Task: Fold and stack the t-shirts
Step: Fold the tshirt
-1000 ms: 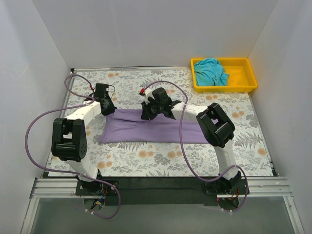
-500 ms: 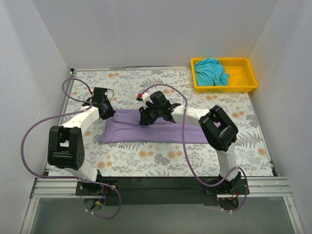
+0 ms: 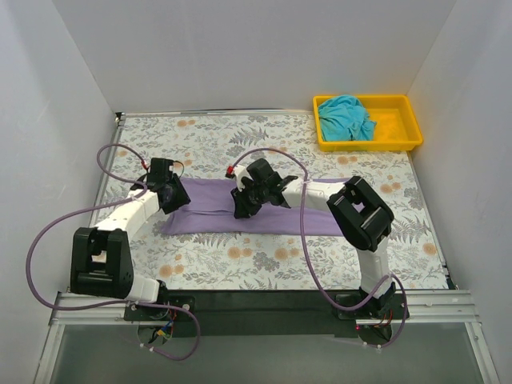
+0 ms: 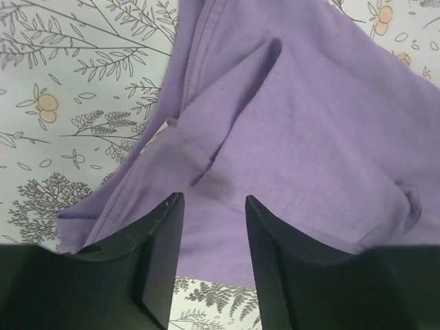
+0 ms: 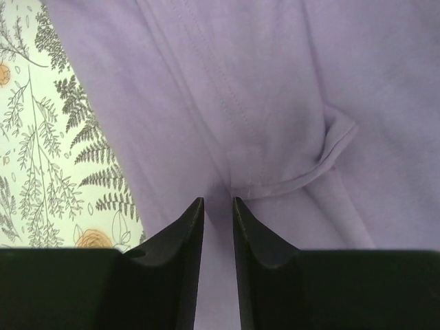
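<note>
Left claw [image 4: 213,199] hangs released, lavender t-shirt [image 4: 309,124] beneath it. Right claw [image 5: 218,201] (jaws barely parted) grips nothing, the same shirt beneath.

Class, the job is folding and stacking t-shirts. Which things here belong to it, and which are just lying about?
Belong to the job: lavender-purple soft cloth t-shirt, folded into a long strip; teal-turquoise cloth t-shirt, crumpled.
Lying about: yellow rectangular plastic tray holding the teal shirt; floral-printed table covering.
</note>
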Controlling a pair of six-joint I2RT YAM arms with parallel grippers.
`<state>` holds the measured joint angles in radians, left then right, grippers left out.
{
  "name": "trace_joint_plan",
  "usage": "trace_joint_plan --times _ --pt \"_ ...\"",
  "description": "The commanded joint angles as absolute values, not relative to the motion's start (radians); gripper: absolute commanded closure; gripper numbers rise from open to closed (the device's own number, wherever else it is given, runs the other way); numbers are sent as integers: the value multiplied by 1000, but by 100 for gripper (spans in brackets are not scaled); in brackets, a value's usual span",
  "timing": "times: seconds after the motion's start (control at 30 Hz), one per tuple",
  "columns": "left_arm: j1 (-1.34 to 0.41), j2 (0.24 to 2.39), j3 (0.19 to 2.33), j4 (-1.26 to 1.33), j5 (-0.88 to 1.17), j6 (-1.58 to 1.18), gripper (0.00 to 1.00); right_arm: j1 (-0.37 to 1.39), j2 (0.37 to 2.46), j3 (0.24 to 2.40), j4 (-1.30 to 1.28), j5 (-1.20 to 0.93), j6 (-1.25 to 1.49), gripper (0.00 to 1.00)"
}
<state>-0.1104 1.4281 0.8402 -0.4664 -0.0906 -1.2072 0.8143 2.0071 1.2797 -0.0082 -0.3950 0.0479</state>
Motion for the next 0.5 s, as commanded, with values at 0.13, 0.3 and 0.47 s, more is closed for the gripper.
trace_joint_plan --times 0.13,0.3,0.47 --pt "-107 1305 887 -538 -89 -1226 57 813 1835 1240 -78 -310 32 71" --pt "-113 1308 917 -574 -28 -1282 54 708 1740 1189 -173 -221 61 68" --pt "-146 1380 926 -566 -2 -1333 54 569 1631 1046 -281 -170 81 65"
